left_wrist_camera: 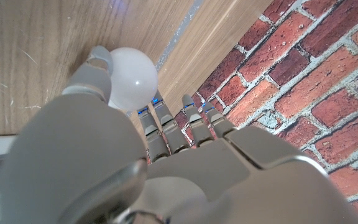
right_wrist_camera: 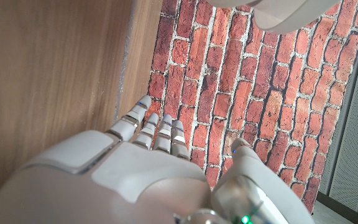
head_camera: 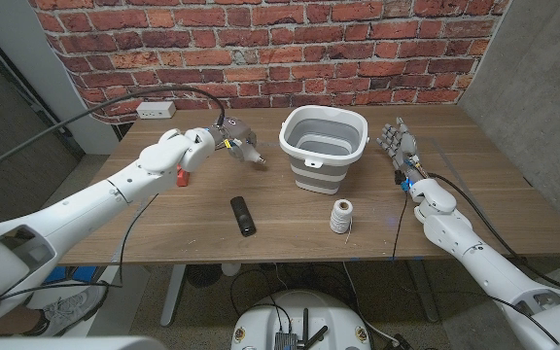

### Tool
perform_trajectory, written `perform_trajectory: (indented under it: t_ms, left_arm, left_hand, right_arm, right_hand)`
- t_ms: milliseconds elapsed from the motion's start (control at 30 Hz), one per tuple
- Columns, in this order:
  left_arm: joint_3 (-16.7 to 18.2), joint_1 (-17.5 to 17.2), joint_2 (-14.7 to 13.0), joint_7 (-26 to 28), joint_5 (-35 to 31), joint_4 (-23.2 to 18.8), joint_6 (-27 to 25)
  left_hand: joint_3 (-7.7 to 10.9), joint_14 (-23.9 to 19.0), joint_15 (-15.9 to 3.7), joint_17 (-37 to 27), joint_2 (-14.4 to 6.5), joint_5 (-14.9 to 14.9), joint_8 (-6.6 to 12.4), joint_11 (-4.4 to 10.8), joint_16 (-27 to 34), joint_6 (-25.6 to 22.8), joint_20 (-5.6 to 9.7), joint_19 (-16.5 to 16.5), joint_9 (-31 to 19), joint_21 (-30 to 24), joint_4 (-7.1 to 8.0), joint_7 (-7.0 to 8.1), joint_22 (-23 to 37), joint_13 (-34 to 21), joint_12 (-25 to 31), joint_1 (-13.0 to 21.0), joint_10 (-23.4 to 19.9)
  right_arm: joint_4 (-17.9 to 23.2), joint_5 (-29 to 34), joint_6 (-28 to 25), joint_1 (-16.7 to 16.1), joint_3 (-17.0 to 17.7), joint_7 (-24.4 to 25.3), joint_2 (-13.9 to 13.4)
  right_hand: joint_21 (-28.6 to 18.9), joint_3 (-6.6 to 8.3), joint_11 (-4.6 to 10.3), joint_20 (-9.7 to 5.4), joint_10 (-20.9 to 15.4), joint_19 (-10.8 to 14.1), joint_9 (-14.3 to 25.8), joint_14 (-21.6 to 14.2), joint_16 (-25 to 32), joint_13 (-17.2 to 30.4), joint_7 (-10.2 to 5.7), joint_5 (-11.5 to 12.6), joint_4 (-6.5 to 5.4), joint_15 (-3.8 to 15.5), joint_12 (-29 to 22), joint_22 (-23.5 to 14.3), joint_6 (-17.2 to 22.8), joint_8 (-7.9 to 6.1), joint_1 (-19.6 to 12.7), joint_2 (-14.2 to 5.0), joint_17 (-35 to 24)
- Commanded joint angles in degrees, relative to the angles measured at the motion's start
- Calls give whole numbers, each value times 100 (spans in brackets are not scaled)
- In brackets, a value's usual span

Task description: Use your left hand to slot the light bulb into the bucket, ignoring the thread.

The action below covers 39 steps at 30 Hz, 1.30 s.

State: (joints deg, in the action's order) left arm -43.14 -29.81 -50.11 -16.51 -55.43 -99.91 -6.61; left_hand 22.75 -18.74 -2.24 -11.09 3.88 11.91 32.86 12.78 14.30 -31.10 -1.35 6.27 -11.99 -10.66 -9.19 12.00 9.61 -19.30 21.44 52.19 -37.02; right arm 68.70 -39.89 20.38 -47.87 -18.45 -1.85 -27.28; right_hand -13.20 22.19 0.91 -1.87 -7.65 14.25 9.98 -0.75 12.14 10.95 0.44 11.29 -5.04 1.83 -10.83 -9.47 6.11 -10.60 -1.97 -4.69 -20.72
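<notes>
My left hand [head_camera: 231,138] hovers above the table left of the bucket and grips a white light bulb [head_camera: 255,154]. In the left wrist view the round bulb [left_wrist_camera: 132,78] sits between the thumb and the fingers of that hand [left_wrist_camera: 166,168]. The grey-and-white collapsible bucket [head_camera: 324,146] stands upright at the table's middle back, and its inside looks bare. My right hand [head_camera: 398,148] stands to the right of the bucket with fingers apart and nothing in it. In the right wrist view, the bucket's rim [right_wrist_camera: 291,12] shows past the right hand [right_wrist_camera: 154,174].
A spool of white thread [head_camera: 340,216] stands in front of the bucket. A black remote-like bar [head_camera: 244,215] lies to the left of the spool. A small red object [head_camera: 179,177] sits under my left forearm. A white power strip [head_camera: 156,110] lies at the back left, by the brick wall.
</notes>
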Motion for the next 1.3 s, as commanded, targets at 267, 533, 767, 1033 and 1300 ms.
perform_trajectory:
  t_ms: [267,533,767,1033,1300]
  left_arm:
    - [495,-273,-359,-161,-129,-812,-27]
    - [730,-335,-512,-402,-78,-1099,39]
    - [920,-361,-603,-498,-103,-1292,85]
    - [1052,-243,-705,-708,-96,-1469,382]
    - [1222,-90,-750,-952,-154,-1699,560]
  left_hand:
    - [-60,-84,-875,-29,-92,26,66,4,0,-174,5,28,-1,-13,12,15,13,-40,25,8,-139]
    - [-79,-108,-883,-29,-114,31,84,4,1,-232,63,59,1,-22,5,16,13,-63,34,20,-212]
    - [-97,-118,-884,-31,-132,34,116,4,0,-321,75,69,-1,-23,9,10,12,-80,36,15,-259]
    - [-116,-169,-891,-38,-162,39,127,5,17,-352,97,92,-2,-25,5,22,11,-105,47,23,-338]
    - [-142,-309,-925,-67,-219,49,144,7,80,-382,108,109,-4,-23,0,10,10,-143,49,49,-420]
  right_arm:
    - [56,16,-54,-8,-26,77,30]
    - [60,-1,-99,-4,-46,64,46]
    - [9,-29,-80,29,-44,1,65]
    - [84,-22,-165,45,-50,-52,-22]
    - [56,-40,-199,76,-53,-68,-16]
  right_hand:
    - [14,-30,6,11,-29,61,24,23,27,3,-6,44,-5,45,-39,-14,36,-36,46,-204,5]
    - [36,-35,-14,9,-44,75,24,12,33,3,15,45,-12,46,-44,-14,70,-45,46,-207,14]
    - [51,-40,-14,8,-47,91,24,11,34,3,10,46,-17,47,-44,-14,79,-45,46,-208,20]
    - [70,-46,-11,7,-39,91,24,20,33,3,10,47,-17,53,-40,-14,65,-37,44,-207,25]
    - [90,-46,-15,-11,-33,94,24,28,29,3,18,49,-20,67,-37,-15,58,-32,39,-212,35]
